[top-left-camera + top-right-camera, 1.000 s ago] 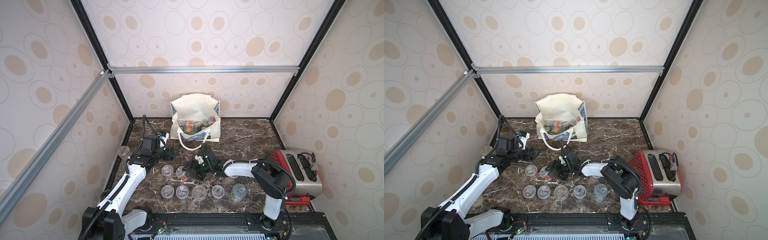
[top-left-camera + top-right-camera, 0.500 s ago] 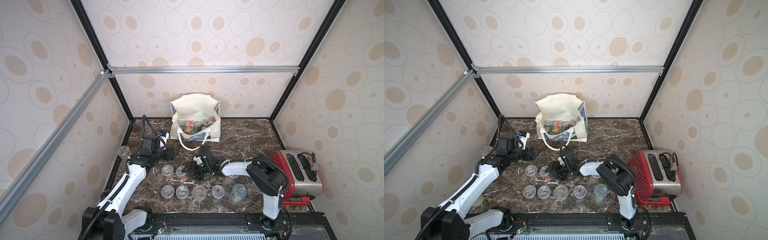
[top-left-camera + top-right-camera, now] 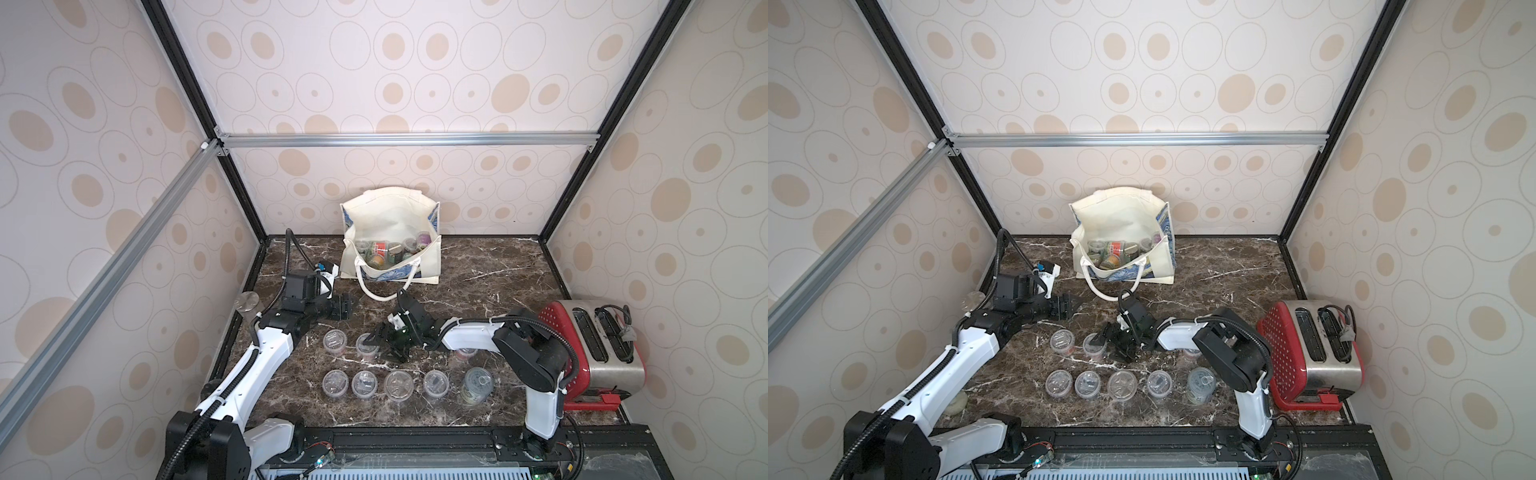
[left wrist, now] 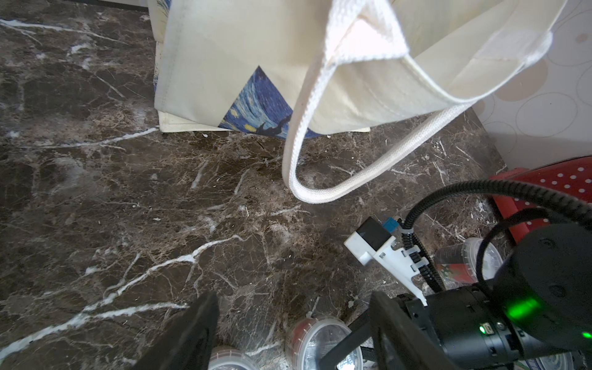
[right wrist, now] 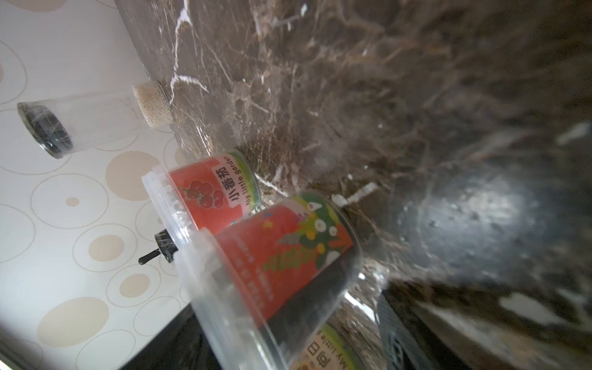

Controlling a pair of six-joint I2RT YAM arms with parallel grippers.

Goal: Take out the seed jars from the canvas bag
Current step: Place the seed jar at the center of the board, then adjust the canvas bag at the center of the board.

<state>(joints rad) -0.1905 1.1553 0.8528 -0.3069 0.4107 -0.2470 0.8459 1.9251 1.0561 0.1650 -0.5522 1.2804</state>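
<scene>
**Left edge.** A tall clear cylinder point(image 3: 248, 305) with pale grains at its base stands on the tabletop point(image 3: 498, 282) against the left wall. Just inboard of it, the left gripper point(image 3: 343, 306) hangs above the marble and points toward the right edge. Its fingers point(image 4: 192, 333) stand wide apart with nothing between them.

**Front edge.** Four seed jars point(image 3: 335, 382) stand upright in a row, lids up. A taller container point(image 3: 478, 384) with a ring on its lid stands at the right end of the row. Behind the row, two more jars stand side by side. A further jar point(image 3: 465, 354) shows only partly from under the right forearm.

**Rear edge, middle.** The canvas bag point(image 3: 1121, 216) stands open against the back wall. More jars lie inside it, including one with a red label point(image 3: 376, 249) and one with a purple label point(image 3: 424, 239). One white handle point(image 3: 384, 293) hangs out onto the tabletop.

**Centre.** The right gripper point(image 3: 384, 345) sits low over the marble and points toward the left edge, with its fingers spread. One finger point(image 5: 397, 336) is just beside the red-labelled jar point(image 5: 282, 272), which is the right-hand one of the back pair and stands upright on the tabletop. Whether the finger touches the jar cannot be told.

**Right edge.** A red and steel toaster point(image 3: 598, 345) stands with its slots facing up.
</scene>
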